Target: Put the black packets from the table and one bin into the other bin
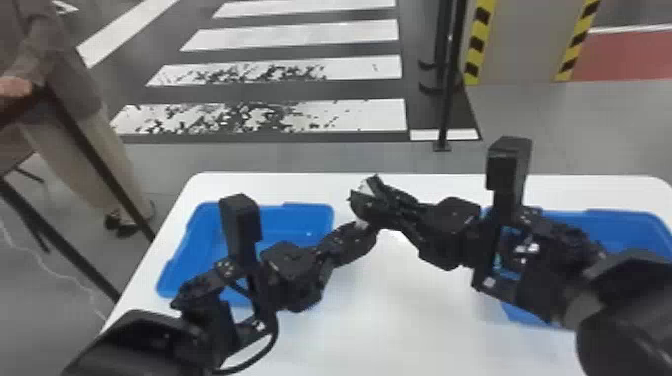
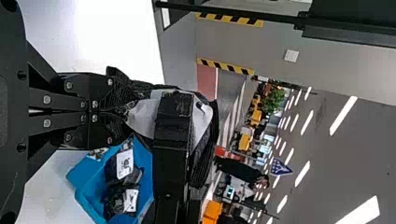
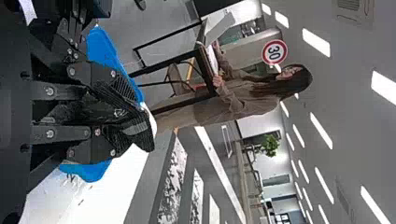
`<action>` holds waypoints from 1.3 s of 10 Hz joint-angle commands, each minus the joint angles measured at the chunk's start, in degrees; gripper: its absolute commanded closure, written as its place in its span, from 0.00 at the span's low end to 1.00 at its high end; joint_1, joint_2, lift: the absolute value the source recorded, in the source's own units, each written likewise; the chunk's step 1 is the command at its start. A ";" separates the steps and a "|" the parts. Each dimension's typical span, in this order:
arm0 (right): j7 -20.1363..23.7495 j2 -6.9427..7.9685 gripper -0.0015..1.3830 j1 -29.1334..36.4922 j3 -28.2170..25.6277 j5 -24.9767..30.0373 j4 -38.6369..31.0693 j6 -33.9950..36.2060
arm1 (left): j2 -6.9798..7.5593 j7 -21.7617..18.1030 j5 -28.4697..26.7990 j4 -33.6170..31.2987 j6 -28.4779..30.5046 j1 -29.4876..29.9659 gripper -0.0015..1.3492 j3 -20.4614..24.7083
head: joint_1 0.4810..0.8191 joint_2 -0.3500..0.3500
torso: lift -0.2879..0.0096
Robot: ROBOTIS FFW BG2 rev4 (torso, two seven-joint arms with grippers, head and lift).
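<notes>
In the head view, my left gripper [image 1: 367,231] and right gripper [image 1: 364,197] meet above the table's middle at a packet [image 1: 366,188]. The left wrist view has my left gripper [image 2: 122,108] shut on one end of this black packet with pale patches [image 2: 144,115]; the right gripper's dark finger crosses in front of it. From the right wrist camera, my right gripper [image 3: 139,127] is closed around the dark packet [image 3: 79,112]. A left blue bin [image 1: 327,212] and a right blue bin [image 1: 625,220] stand on the table. Black packets with white labels [image 2: 125,164] lie in one bin.
Both arms reach inward over the white table [image 1: 400,320], partly covering the bins. Beyond its far edge, a black pole [image 1: 446,110] stands on the floor. A dark frame [image 1: 82,145] is at the far left.
</notes>
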 commanded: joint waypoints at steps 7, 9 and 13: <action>-0.94 0.62 0.92 4.54 -18.22 14.37 -2.90 -4.49 | -0.52 0.01 0.83 1.37 -4.45 2.36 0.08 2.85 | 0.63 0.62 | 0.60; -0.94 0.71 0.92 9.18 -28.39 20.42 -2.06 -0.97 | -0.70 0.01 0.60 1.37 -4.87 3.06 0.08 3.76 | 0.63 0.45 | 0.60; 2.57 0.35 0.37 11.01 -32.84 22.02 3.00 0.57 | -0.96 0.09 -1.22 1.37 -5.16 3.20 0.08 4.56 | 0.63 0.22 | 0.60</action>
